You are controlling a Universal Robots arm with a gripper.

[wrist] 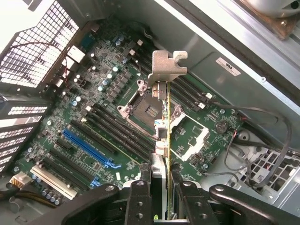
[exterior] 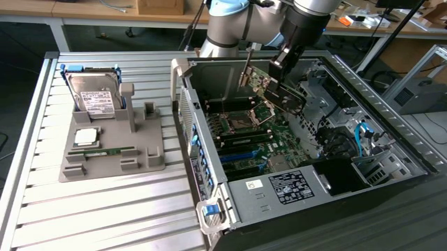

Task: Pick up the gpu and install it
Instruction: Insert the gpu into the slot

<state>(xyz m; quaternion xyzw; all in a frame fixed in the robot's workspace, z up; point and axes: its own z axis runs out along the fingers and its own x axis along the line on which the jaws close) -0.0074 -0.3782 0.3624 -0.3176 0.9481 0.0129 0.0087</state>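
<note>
The gpu (exterior: pixel 269 86) is a flat card with a green board, a dark cooler and a silver end bracket (wrist: pixel 167 64). It hangs tilted in the air inside the open computer case (exterior: pixel 231 183), above the motherboard (exterior: pixel 258 141). My gripper (exterior: pixel 281 65) is shut on the gpu's upper edge. In the wrist view the gpu (wrist: pixel 165 122) runs edge-on between my black fingers (wrist: pixel 139 201), with the bracket at its far end over the empty CPU socket (wrist: pixel 143 103). The blue expansion slot (wrist: pixel 86 147) lies off to one side of the card.
A grey holder tray (exterior: pixel 112 151) on the slatted table at the exterior view's left carries a silver hard drive (exterior: pixel 94 99), a CPU chip (exterior: pixel 86 137) and a green memory stick (exterior: pixel 104 152). Case walls, drive cages and cables (exterior: pixel 363 141) surround the motherboard.
</note>
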